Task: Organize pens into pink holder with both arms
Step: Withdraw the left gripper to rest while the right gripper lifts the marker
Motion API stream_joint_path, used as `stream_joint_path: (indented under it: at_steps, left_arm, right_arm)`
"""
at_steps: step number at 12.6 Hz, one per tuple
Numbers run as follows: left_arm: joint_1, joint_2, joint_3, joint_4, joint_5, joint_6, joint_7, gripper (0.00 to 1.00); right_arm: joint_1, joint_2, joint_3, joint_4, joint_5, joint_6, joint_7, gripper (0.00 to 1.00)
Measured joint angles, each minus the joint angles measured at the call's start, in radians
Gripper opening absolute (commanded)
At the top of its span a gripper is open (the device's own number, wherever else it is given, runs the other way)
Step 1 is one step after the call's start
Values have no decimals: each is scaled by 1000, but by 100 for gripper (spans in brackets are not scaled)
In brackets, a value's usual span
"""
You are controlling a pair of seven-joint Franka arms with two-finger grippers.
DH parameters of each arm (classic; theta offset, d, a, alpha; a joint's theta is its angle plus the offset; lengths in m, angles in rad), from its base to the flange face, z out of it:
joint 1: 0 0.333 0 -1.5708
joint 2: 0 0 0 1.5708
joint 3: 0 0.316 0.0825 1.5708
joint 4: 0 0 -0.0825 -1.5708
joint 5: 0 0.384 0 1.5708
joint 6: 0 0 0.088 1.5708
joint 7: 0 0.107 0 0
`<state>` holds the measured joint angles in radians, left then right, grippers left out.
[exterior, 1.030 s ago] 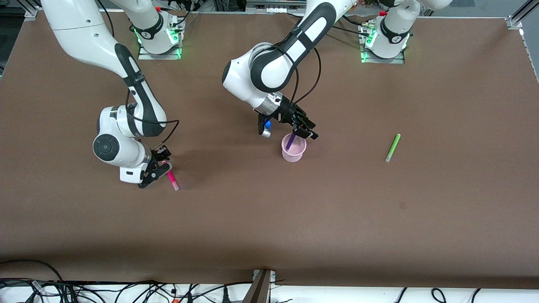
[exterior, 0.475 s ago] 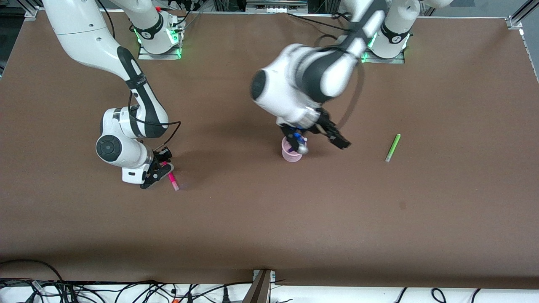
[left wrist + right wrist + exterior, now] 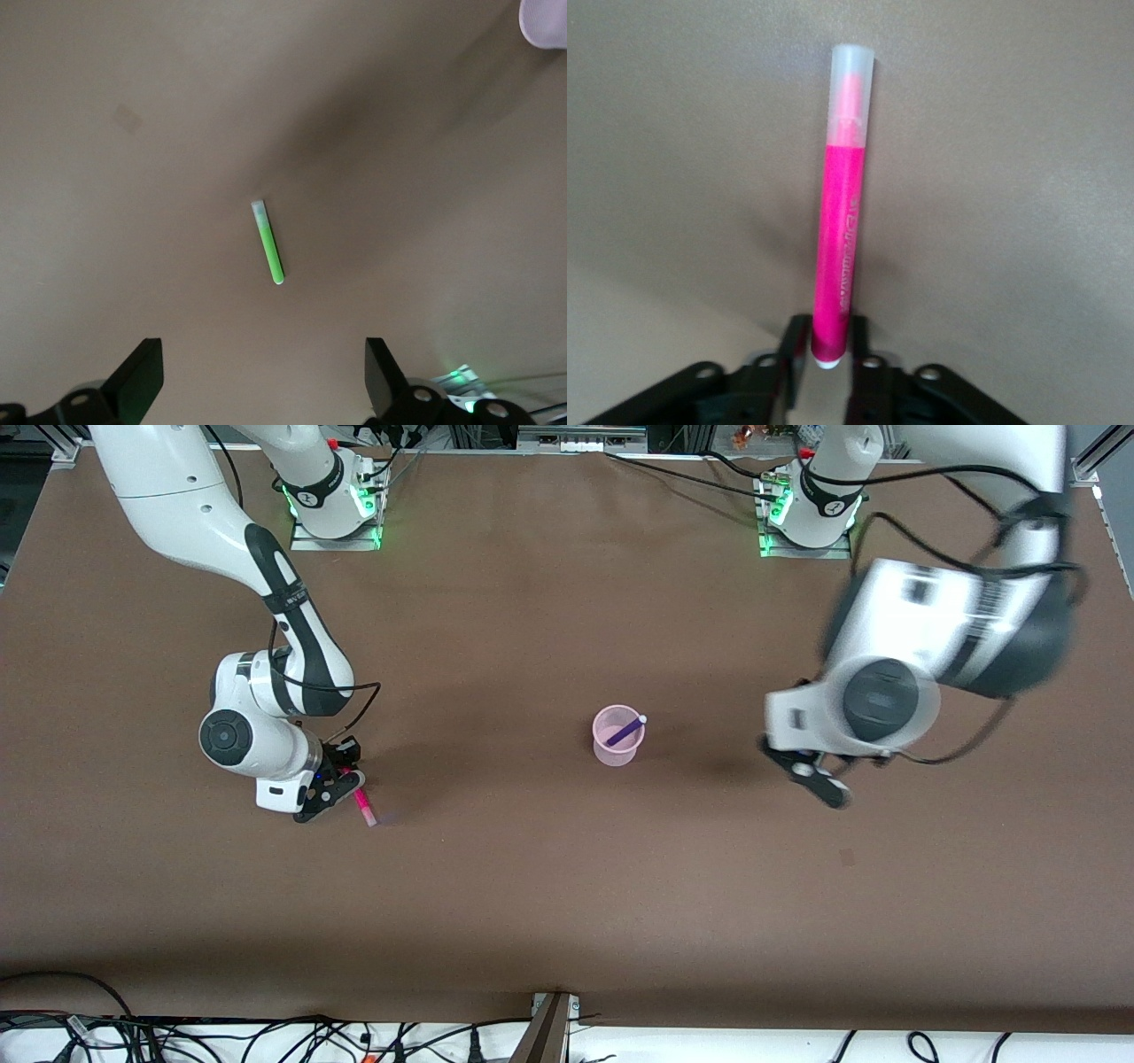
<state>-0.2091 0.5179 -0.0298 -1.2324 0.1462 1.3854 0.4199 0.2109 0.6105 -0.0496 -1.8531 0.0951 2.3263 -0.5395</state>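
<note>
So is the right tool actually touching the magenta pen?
Not yet. The right wrist view shows the right tool with both fingers astride the end of the magenta pen, still closing.

1. A robotics lab: two white arms' bases point(image 3: 332, 500) are bolted on a brown-covered surface point(image 3: 532, 886).
2. Aluminium framing point(image 3: 1094, 460) edges that surface.
3. Tangled cables point(image 3: 221, 1036) lie beside its camera-side edge.

Purple pen point(image 3: 627, 732) leans inside the upright pink cup point(image 3: 615, 749); pink pen point(image 3: 840, 239) and green pen point(image 3: 267, 243) lie flat.
</note>
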Motion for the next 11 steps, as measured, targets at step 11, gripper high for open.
stream_joint_path:
  at_steps: [11]
  left_arm:
    - [212, -228, 23, -47, -97, 38, -178, 100]
  right_arm:
    - [25, -5, 12, 153, 106, -336, 212, 0]
